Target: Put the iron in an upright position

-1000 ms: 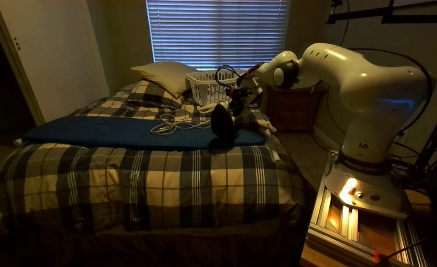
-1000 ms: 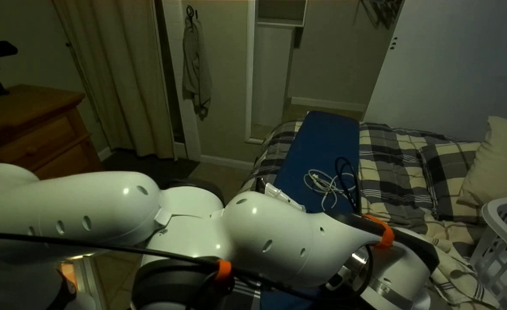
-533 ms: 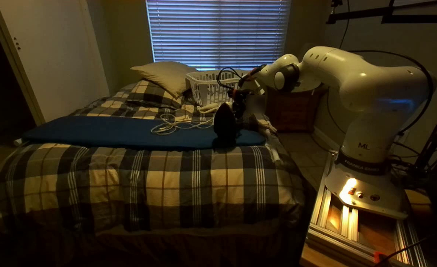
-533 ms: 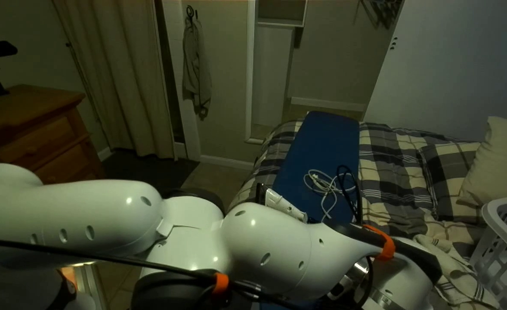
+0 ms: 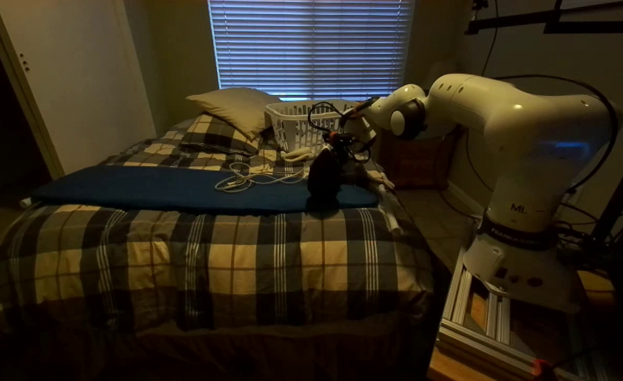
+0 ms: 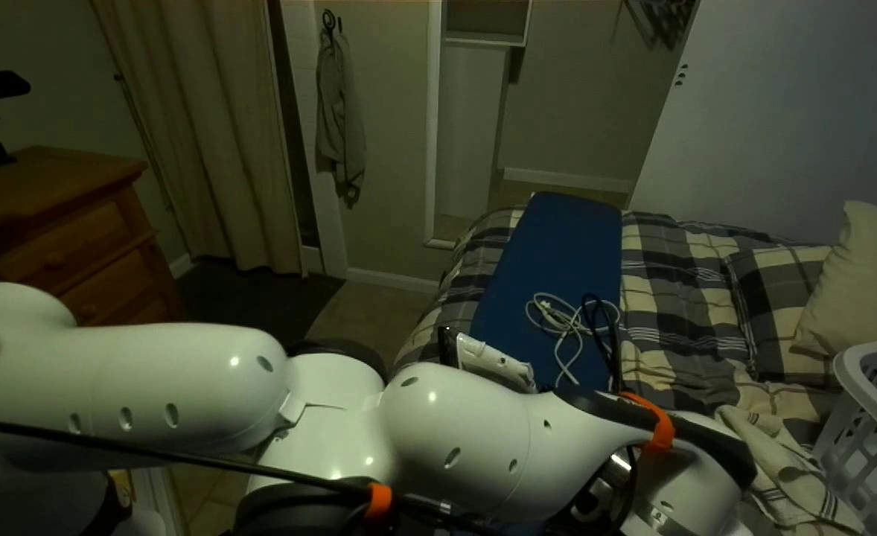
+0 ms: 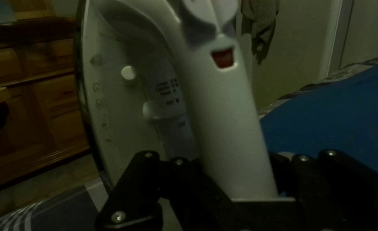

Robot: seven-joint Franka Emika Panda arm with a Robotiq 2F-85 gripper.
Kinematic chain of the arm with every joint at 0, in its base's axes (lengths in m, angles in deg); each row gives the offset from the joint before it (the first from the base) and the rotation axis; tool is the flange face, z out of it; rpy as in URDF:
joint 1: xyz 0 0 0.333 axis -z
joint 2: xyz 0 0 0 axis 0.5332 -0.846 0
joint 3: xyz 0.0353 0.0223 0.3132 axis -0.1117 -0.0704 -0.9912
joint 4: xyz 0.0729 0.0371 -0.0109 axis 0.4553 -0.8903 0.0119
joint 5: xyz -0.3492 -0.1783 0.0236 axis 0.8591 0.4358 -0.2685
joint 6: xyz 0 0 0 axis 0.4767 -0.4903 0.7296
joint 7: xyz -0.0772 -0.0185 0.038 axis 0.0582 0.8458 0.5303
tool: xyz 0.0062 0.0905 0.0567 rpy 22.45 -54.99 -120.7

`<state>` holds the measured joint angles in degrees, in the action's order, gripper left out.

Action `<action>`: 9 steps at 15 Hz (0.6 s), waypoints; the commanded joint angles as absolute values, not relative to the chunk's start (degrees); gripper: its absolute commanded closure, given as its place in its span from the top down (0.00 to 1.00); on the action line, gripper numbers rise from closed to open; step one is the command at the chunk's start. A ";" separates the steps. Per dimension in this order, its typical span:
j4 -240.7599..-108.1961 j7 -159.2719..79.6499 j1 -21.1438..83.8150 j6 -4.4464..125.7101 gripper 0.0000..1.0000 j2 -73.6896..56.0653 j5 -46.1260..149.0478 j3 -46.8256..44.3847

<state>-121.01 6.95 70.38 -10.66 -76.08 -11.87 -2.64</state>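
Observation:
The iron (image 5: 324, 175) is a dark wedge in an exterior view, tip up and soleplate facing sideways, at the right end of the blue ironing board (image 5: 147, 188). Its heel is at the board; whether it bears fully on it I cannot tell. Its pale side shows in an exterior view (image 6: 496, 359), partly behind the arm. In the wrist view the iron's pale handle (image 7: 224, 122) runs down between my gripper's (image 7: 235, 166) black fingers, which are closed around it. The fingertips are hidden. The gripper (image 5: 339, 147) is beside the iron in an exterior view. The pale cord (image 6: 560, 316) lies looped on the board.
A white slatted basket (image 5: 290, 127) and a cream pillow (image 5: 232, 103) sit on the plaid bed (image 5: 227, 254) behind the board. A pale cloth (image 6: 770, 454) lies beside the basket. The board's white legs (image 5: 390, 211) stick out at the bed's right edge. Black cables loop at the wrist.
The arm has lowered, and the held iron has shifted slightly right and down in an exterior view. The gripper stays on the handle. The bright glow at the arm's base is gone.

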 commanded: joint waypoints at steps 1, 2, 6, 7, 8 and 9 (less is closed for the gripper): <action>-115.95 7.61 69.70 -9.08 0.23 -78.12 -11.16 -2.20; -115.56 7.77 69.56 -8.48 0.08 -78.22 -10.90 -1.85; -116.87 7.77 69.48 -4.95 0.00 -77.26 -8.63 -1.60; -116.75 8.06 69.52 -3.72 0.00 -77.32 -8.21 -1.43; -116.90 8.33 69.53 -2.90 0.12 -77.21 -7.64 -1.49; -116.83 8.71 69.56 -2.11 0.25 -77.20 -7.19 -1.51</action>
